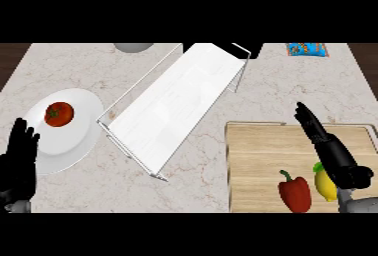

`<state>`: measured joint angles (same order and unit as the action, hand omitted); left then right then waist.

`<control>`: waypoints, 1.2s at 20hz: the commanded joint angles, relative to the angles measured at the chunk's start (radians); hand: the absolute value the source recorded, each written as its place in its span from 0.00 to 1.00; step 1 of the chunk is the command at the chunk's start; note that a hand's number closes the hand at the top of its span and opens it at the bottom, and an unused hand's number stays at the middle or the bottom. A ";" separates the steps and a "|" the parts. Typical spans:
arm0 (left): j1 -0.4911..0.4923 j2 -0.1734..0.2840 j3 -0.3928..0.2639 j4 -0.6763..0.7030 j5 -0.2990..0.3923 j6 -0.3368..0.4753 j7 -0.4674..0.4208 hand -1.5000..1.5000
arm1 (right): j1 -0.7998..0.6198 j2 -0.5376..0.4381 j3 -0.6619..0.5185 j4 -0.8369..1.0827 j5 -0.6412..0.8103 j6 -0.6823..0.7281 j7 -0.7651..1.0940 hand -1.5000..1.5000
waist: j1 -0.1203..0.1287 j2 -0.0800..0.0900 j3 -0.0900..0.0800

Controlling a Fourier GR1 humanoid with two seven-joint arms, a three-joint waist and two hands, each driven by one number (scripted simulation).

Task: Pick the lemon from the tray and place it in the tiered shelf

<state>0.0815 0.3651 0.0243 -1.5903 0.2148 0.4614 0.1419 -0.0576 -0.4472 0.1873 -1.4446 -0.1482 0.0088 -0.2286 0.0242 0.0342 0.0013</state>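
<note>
We are holding our right hand (336, 155) over the wooden tray (258, 150), and its fingers (306, 120) are stretching out straight, pointing up toward the far side of the table (295, 85). They are holding nothing. The lemon (325, 184) is lying on the tray, just under the wrist of this hand, and the hand is hiding part of it. We cannot tell if the hand is touching it. A red pepper (295, 192) is lying right beside the lemon, on its left, also on the tray.

We are resting our left hand (21, 160) at the left edge of the view. Its fingers (22, 135) are open and pointing up, and they are holding nothing. This hand is showing over the rim of a white plate (77, 135). A tomato (59, 114) is sitting on the plate, near the fingertips but apart from them.

The shelf (173, 107) is standing in the middle of the table, between the plate and the tray. It is white with thin wire sides, and it is lying slanted across the view. Nothing is sitting on it.

At the far edge of the table we are seeing a grey round thing (133, 47) and a small blue packet (306, 49).
</note>
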 commanded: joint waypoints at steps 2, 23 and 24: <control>0.017 0.030 -0.038 0.042 -0.014 -0.078 -0.016 0.50 | 0.081 -0.067 -0.116 -0.040 0.076 -0.200 0.102 0.00 | -0.082 -0.041 -0.006; -0.073 0.002 -0.284 0.157 -0.090 -0.350 -0.084 0.50 | 0.626 -0.102 -0.131 -0.698 0.491 -0.601 0.708 0.00 | -0.038 -0.028 -0.009; -0.087 -0.007 -0.285 0.167 -0.094 -0.350 -0.099 0.50 | 0.629 -0.129 -0.123 -0.711 0.521 -0.572 0.779 0.00 | -0.033 -0.026 -0.009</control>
<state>0.0339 0.3727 -0.2489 -1.4524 0.1357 0.1198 0.0502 0.5226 -0.5434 -0.0178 -2.0333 0.2684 -0.6099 0.3429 -0.0283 0.0015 -0.0065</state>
